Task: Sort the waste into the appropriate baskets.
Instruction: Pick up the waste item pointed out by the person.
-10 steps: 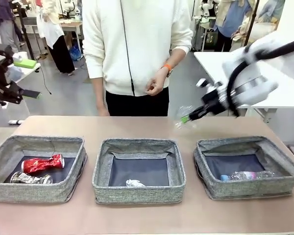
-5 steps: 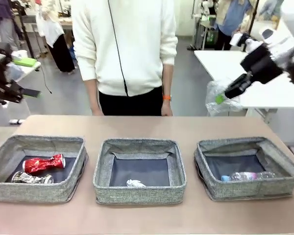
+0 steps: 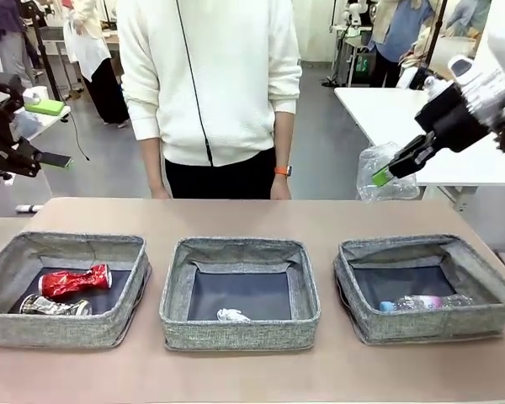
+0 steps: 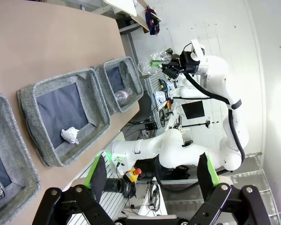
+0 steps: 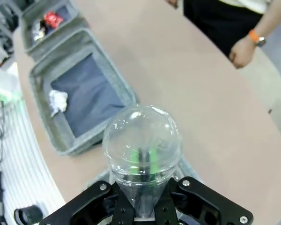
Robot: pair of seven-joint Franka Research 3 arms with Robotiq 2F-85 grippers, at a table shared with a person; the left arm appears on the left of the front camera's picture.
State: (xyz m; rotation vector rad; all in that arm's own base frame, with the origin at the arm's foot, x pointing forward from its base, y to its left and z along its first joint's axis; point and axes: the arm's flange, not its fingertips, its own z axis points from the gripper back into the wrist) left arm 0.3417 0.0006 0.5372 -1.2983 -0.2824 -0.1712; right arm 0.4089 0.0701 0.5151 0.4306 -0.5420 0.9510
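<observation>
1. Front view: three grey woven baskets stand in a row on the desk [image 3: 236,215]. The left basket [image 3: 63,290] holds the crushed red can [image 3: 74,281] and, just beside it, the crushed dark printed can [image 3: 52,307]. The middle basket [image 3: 240,293] holds the crumpled white paper wad [image 3: 231,316]. The right basket [image 3: 425,288] holds the clear plastic bottle [image 3: 425,301].
2. Front view: my right pincer [image 3: 385,173] hangs in the air above and behind the right basket, with the clear plastic cup [image 3: 385,172] at its green pads. A person in a white top [image 3: 209,80] stands at the far side of the desk, arms down.
3. Right wrist view: looking down my own fingers, the cup [image 5: 141,150] is pinched at its narrow end between my closed right fingers [image 5: 126,208], its domed end pointing away from me. Below lie the desk, the middle basket with the paper wad [image 5: 57,101], the left basket with the red can [image 5: 52,19], and the person's hand [image 5: 243,49] wearing an orange wristband.
4. Left wrist view: my left pincer [image 4: 152,172] stands wide open, gripping nothing, off the desk's edge. The scene is rolled sideways; the paper wad [image 4: 69,136] and the bottle [image 4: 123,94] sit in their baskets, and my right arm [image 4: 210,75] holds the cup [image 4: 152,63] aloft beyond them.
</observation>
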